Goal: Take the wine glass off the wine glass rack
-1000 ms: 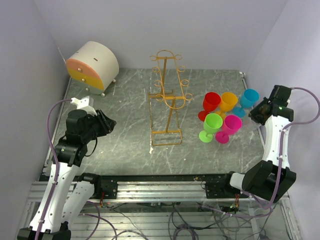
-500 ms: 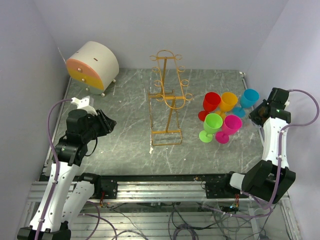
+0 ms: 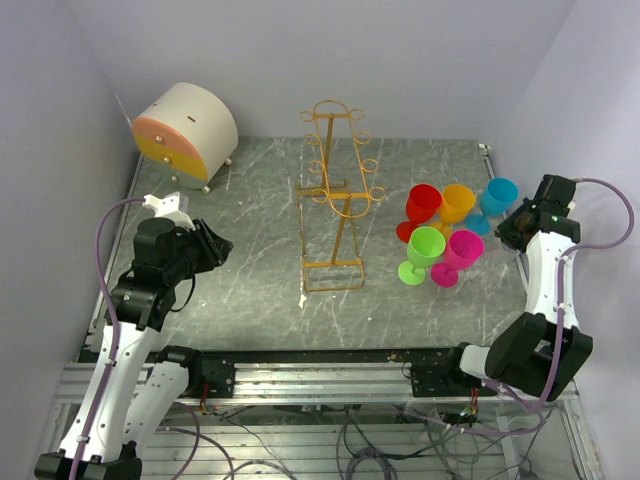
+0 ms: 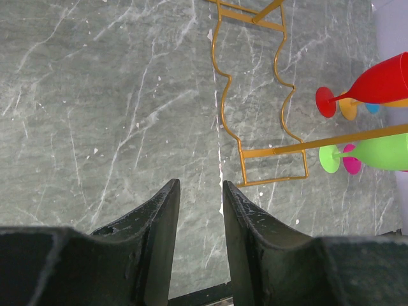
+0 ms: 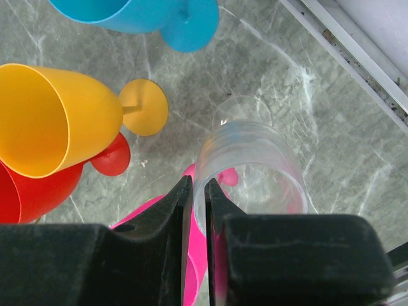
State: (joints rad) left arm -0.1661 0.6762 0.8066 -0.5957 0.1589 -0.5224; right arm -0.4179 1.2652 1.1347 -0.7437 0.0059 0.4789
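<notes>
Only the wrist view shows the right gripper (image 5: pixel 198 185) astride a clear plastic wine glass (image 5: pixel 255 159), right of the golden-orange wire rack (image 3: pixel 335 196); whether it is clamped, I cannot tell.

Bright, even overhead light, with only faint soft shadows on the grey marbled tabletop (image 3: pixel 260 230). Top view is sharp. In the wrist views the near black fingers (image 4: pixel 159 245) look soft, and there is mild glare on the clear plastic wine glass (image 5: pixel 255 166).

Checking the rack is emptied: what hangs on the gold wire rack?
Nothing visible: the wine glass rack has bare loops. Five coloured glasses stand on the table to its right, and a clear glass is at the right gripper. Nothing covers the rack from above.
</notes>
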